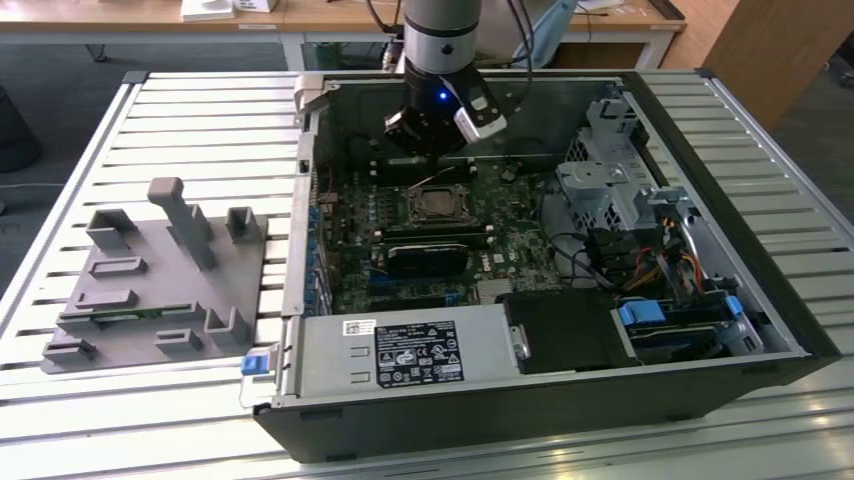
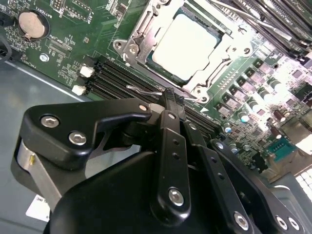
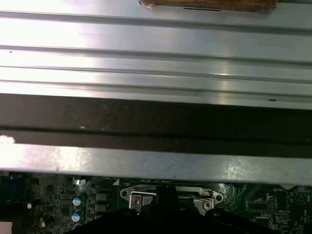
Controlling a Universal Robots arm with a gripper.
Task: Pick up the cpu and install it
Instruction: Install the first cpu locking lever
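**CPU seated in the socket, gripper poised just behind it**

While the arm hangs over the far half of the open computer case [image 1: 747, 300], the cpu [image 2: 187, 45] already lies flat in the motherboard socket [image 2: 139, 46], its silvery top square within the metal frame. In the second wrist view the gripper [image 2: 171, 100] has its two black fingers pressed together at the tips with nothing between them, so it is clenched and empty. Those tips hover just beside the socket's edge, above the memory slots [image 2: 109, 80], near the thin wire retention lever [image 2: 144, 90].

In the exterior view the gripper [image 1: 430, 150] sits on the far side of the cpu [image 1: 434, 208], so the chip lies toward the near side from it, close by and lower down. Being square, the chip has no long axis to speak of.

As for containers, the grey tray [image 1: 147, 290] on the tabletop [image 1: 200, 110] at the exterior view's left holds a thin green memory stick [image 1: 127, 318] near its front edge; its other holders look vacant. The case holds the motherboard [image 1: 400, 235], the power supply [image 1: 400, 355] and drive bays [image 1: 681, 320].
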